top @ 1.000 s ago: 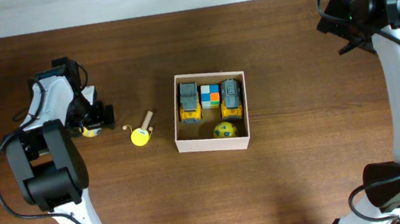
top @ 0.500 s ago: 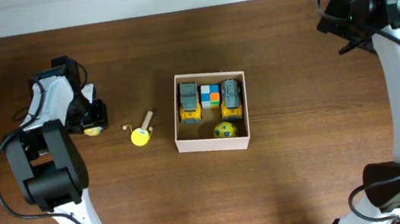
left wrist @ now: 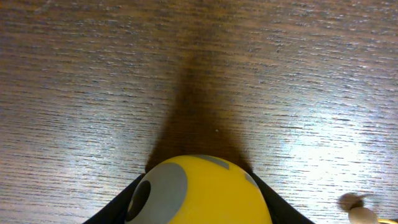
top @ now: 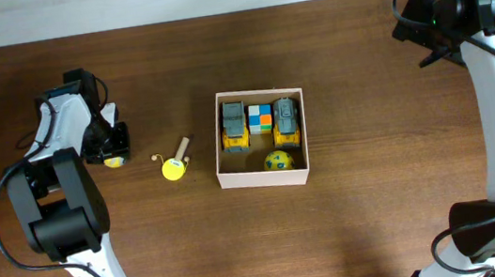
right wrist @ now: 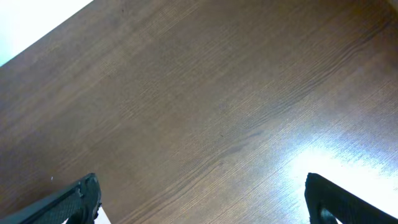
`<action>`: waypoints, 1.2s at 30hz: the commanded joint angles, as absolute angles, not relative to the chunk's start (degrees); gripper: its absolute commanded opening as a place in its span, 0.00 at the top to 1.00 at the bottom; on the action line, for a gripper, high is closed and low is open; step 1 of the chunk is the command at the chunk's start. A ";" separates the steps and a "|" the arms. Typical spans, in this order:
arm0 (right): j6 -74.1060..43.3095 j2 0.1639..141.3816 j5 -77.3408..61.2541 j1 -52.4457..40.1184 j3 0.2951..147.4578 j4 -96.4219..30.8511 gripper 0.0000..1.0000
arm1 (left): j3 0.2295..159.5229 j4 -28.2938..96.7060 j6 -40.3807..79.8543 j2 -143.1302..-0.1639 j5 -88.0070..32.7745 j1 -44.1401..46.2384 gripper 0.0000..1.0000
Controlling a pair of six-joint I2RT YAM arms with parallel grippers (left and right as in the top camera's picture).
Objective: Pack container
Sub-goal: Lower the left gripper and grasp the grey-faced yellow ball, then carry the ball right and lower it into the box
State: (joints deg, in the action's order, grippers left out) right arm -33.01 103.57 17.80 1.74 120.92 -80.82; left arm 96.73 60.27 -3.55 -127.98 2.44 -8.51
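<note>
The container (top: 265, 180), a square white-walled box with a tan inside, sits mid-table. It holds two yellow and grey trucks (top: 234, 126) (top: 286, 120), a coloured cube (top: 260, 119) and a yellow ball (top: 277, 161). At the far left my left gripper (top: 109, 153) is down at the table around a round yellow toy (top: 115, 160). In the left wrist view that toy (left wrist: 202, 193), with a grey eye patch, fills the gap of the left gripper (left wrist: 198, 182), and both dark fingers press its sides. My right gripper (top: 416, 31) hangs open at the back right, over bare wood in the right wrist view (right wrist: 202, 196).
A yellow disc toy with a short wooden handle (top: 175, 164) lies on the table between the left gripper and the container. One of its wooden beads (left wrist: 357, 208) shows at the lower right of the left wrist view. The wall edge runs along the table's back.
The left gripper's fingers have closed in from wide open onto the yellow toy. The right arm and the items in the container have not moved.
</note>
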 commanded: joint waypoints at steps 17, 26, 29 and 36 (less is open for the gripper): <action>-33.26 103.77 18.70 1.96 121.08 -80.82 0.01 | 113.01 76.64 -3.44 -128.33 -1.45 -7.75 0.63; -33.26 103.77 18.68 1.96 121.08 -80.82 0.01 | 125.67 87.61 -10.35 -128.25 -6.83 -0.08 0.63; -33.26 103.77 18.70 1.96 121.08 -80.82 0.01 | 129.23 90.76 -13.41 -128.25 -8.23 3.57 0.63; -33.26 103.77 18.70 1.96 121.08 -80.82 0.01 | 134.10 95.85 -18.33 -128.25 -8.16 13.54 0.63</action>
State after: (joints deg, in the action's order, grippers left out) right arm -33.01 103.57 17.82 1.74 120.92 -80.82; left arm 132.16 94.26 -13.82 -128.05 -6.79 9.72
